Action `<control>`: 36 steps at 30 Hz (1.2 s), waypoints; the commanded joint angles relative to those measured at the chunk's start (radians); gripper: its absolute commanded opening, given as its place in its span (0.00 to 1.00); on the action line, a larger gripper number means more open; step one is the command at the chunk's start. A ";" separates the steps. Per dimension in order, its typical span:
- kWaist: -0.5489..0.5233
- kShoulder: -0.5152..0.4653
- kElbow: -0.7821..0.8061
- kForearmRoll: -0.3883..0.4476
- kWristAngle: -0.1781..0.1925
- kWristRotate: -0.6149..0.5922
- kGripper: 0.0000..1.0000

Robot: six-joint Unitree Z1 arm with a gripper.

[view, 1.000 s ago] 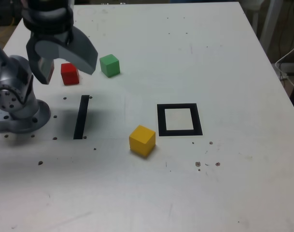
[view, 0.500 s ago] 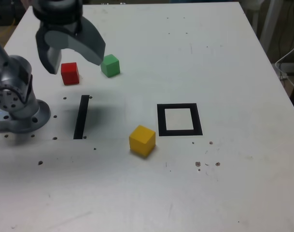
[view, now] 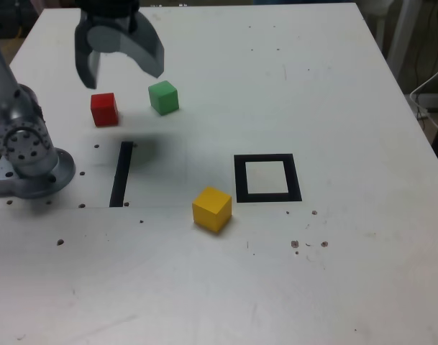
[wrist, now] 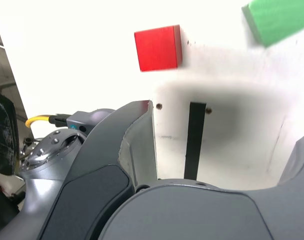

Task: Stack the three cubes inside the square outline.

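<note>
1. Gripper (view: pixel 121 63), dark grey with two broad jaws, hangs above the far left part of the white desk (view: pixel 334 273) with its jaws spread wide and nothing between them.
2. Over the last second it has travelled a short way toward the far side and a little to the exterior view's right. It does not cover the cubes and now sits just near of the red one and the green one, by the far end of the black tape strip.
3. My reading is that the arm is still lining up for a first pick; no cube has been lifted, and all three lie where they were.
4. Small matte red cube (view: pixel 104 109) rests just beyond the left jaw. The matte green cube (view: pixel 163 97) sits close on its right, beyond the right jaw.
5. A straight black tape strip (view: pixel 121 174) lies near of the red cube, its long axis running near to far, a little slanted.
6. Matte yellow cube (view: pixel 212 208) stands well apart, turned corner-on to the exterior view, just left of the square outline (view: pixel 267 177), a thick black tape frame with a white centre and nothing inside. Its sides run roughly square to the desk edges.
7. As equal-sided blocks, the cubes have no long axis.
</note>
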 commanded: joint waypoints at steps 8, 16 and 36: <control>0.100 0.022 0.001 0.022 0.074 0.042 0.96; 0.151 0.017 0.049 0.022 0.119 0.046 0.95; 0.200 0.063 0.120 -0.069 0.115 0.050 0.95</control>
